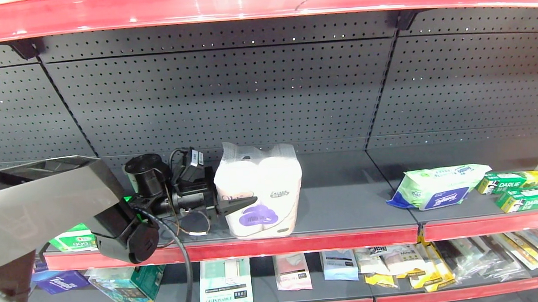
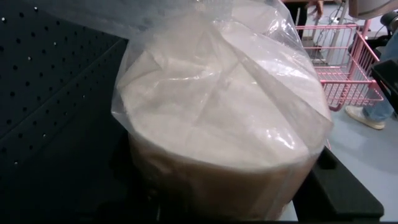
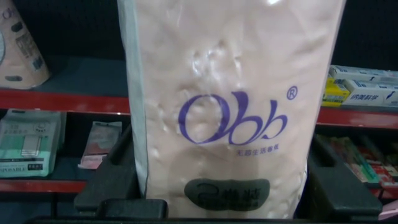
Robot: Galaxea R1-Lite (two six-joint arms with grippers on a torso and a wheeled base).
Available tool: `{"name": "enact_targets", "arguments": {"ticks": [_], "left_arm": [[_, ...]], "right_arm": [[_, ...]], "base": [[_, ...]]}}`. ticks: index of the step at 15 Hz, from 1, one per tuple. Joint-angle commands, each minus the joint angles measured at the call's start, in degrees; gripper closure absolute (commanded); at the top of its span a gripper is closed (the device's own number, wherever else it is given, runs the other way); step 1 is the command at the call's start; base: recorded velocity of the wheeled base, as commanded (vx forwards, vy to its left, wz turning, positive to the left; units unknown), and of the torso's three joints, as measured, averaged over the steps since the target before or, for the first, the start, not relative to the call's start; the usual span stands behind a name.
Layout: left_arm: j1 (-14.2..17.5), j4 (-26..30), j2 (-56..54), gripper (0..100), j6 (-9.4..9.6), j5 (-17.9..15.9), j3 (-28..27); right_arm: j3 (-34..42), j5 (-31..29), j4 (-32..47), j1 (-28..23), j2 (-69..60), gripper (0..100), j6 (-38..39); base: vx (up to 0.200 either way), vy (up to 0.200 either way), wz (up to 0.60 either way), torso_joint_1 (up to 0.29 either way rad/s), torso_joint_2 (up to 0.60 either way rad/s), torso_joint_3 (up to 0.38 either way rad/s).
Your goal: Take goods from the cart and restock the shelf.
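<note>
The white toilet-roll pack in clear plastic wrap stands upright on the dark grey perforated shelf with a red front edge, near that edge. The left end effector is closed around this pack, one black finger lying across its front face. The right end effector grips a second white toilet-roll pack with purple lettering, held upright in front of the shelf.
</note>
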Motion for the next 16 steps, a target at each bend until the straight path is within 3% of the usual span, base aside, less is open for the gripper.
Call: {"name": "enact_targets", "arguments": {"ticks": [1, 8, 9, 12, 13, 16], "left_arm": [[-0.01, -0.19, 0.2, 100, 0.07, 0.14, -0.13], [-0.09, -0.19, 0.02, 100, -1.16, -0.21, 1.19], [-0.09, -0.37, 0.02, 0, -1.16, -0.39, 1.37], [-0.18, -3.35, -0.33, 0, -4.23, 0.32, 1.01], [-0.18, -3.62, -0.68, 0, -6.43, 0.32, 1.19], [-0.18, -3.62, -3.84, 0, -8.27, 0.32, 1.54]], "right_arm": [[-0.1, 0.03, 0.01, 0.05, 0.09, 100, -0.01], [0.08, 0.03, 0.01, 0.05, 0.09, 100, -0.01], [0.08, 0.03, 0.01, 0.05, 0.0, 100, -0.01], [0.26, 0.03, 0.01, -0.04, 0.0, 100, 0.08], [0.52, 0.12, 0.01, 0.05, 0.09, 100, 0.08], [0.7, 0.12, 0.01, 0.05, 0.0, 100, -0.01]], "base": [[0.0, 0.0, 0.0, 0.0, 0.0, 0.0], [0.0, 0.0, 0.0, 0.0, 0.0, 0.0], [0.0, 0.0, 0.0, 0.0, 0.0, 0.0], [0.0, 0.0, 0.0, 0.0, 0.0, 0.0], [0.0, 0.0, 0.0, 0.0, 0.0, 0.0], [0.0, 0.0, 0.0, 0.0, 0.0, 0.0]]}}
